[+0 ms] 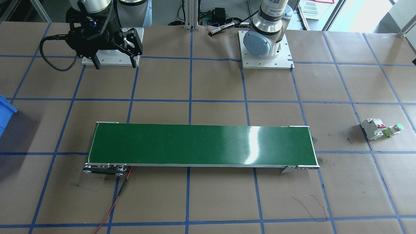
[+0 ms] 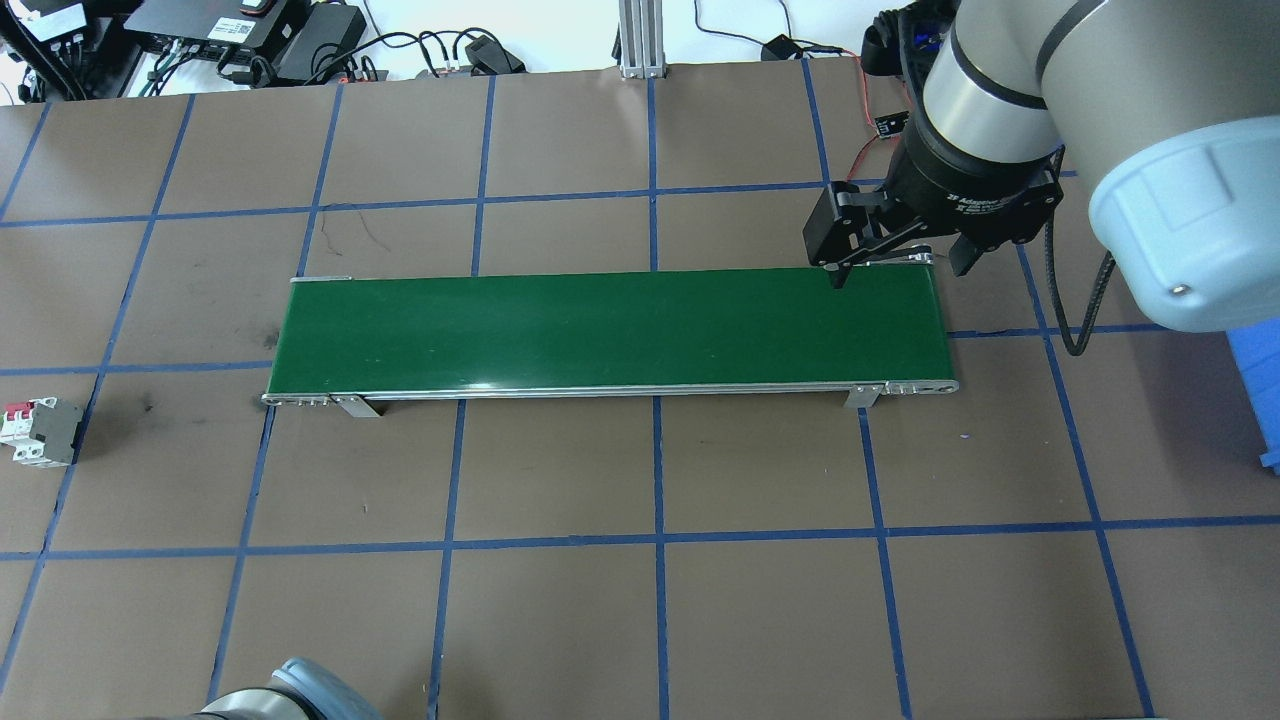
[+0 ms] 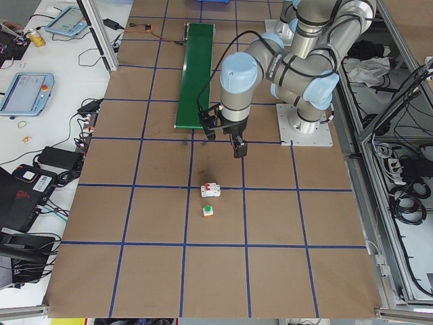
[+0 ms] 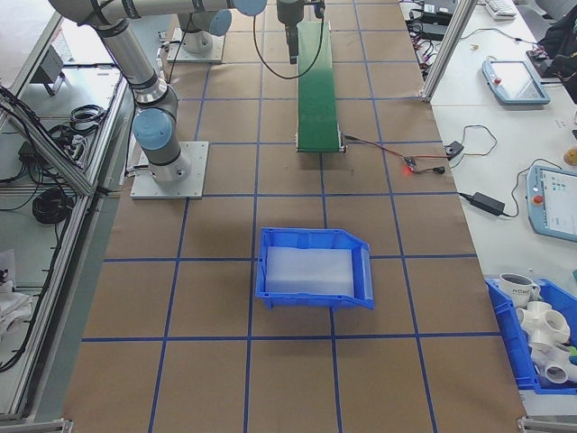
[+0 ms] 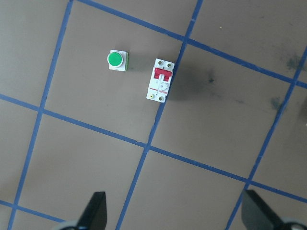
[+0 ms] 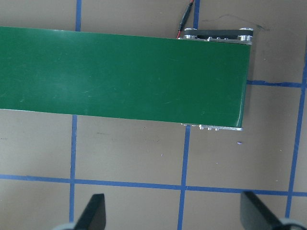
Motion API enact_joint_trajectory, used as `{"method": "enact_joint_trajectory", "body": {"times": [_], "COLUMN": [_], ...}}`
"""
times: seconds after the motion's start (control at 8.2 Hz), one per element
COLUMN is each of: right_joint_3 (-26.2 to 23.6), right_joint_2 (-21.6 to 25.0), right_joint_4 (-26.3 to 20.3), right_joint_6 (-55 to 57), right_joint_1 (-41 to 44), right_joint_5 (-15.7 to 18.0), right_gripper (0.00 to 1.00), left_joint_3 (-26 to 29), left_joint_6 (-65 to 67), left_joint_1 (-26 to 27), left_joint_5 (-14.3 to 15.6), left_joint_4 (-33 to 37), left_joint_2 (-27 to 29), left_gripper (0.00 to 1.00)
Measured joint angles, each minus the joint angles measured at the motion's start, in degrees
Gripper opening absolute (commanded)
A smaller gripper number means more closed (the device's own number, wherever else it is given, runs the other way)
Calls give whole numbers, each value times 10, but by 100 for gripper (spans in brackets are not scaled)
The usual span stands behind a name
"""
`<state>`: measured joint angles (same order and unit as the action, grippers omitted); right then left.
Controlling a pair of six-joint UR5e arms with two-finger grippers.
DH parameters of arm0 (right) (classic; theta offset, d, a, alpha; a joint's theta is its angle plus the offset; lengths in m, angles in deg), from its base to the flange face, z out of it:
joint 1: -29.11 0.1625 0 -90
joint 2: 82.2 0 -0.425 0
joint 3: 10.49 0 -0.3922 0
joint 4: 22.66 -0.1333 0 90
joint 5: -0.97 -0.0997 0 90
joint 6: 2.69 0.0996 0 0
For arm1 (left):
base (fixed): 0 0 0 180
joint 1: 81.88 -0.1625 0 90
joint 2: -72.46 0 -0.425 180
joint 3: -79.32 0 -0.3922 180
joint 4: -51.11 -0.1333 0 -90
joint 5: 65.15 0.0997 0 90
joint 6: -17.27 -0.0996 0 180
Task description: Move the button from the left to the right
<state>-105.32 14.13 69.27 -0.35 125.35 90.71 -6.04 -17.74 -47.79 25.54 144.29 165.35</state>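
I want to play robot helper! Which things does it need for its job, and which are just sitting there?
Needed: button, conveyor belt, left gripper, right gripper.

Just sitting there: white breaker beside the button, blue bin.

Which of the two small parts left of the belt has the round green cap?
The button: a round green cap on a whitish base, lying apart from the circuit breaker, which is the longer white box with red levers.
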Motion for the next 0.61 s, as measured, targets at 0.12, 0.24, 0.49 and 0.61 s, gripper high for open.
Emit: {"method": "enact_joint_trajectory", "body": {"times": [0.12,0.24,0.49,0.61], "right_joint_3": [0,0,0,0], "right_joint_2": [0,0,-1,-1], "right_joint_4": [0,0,0,0], "right_joint_6": [0,0,0,-1], "right_joint_1": [0,-1,-1,-1], "right_joint_5": [0,1,1,1], "right_gripper": [100,100,100,100], "left_joint_3": [11,31,61,65], "left_joint_6": [-36,-62,-132,-159], "left_joint_1": [-26,-40,-47,-46], "left_joint_5": [-2,-2,0,-2], "left_joint_4": [-18,-38,-126,-180], "left_joint_2": [39,80,170,205], "left_gripper": [100,100,100,100]}}
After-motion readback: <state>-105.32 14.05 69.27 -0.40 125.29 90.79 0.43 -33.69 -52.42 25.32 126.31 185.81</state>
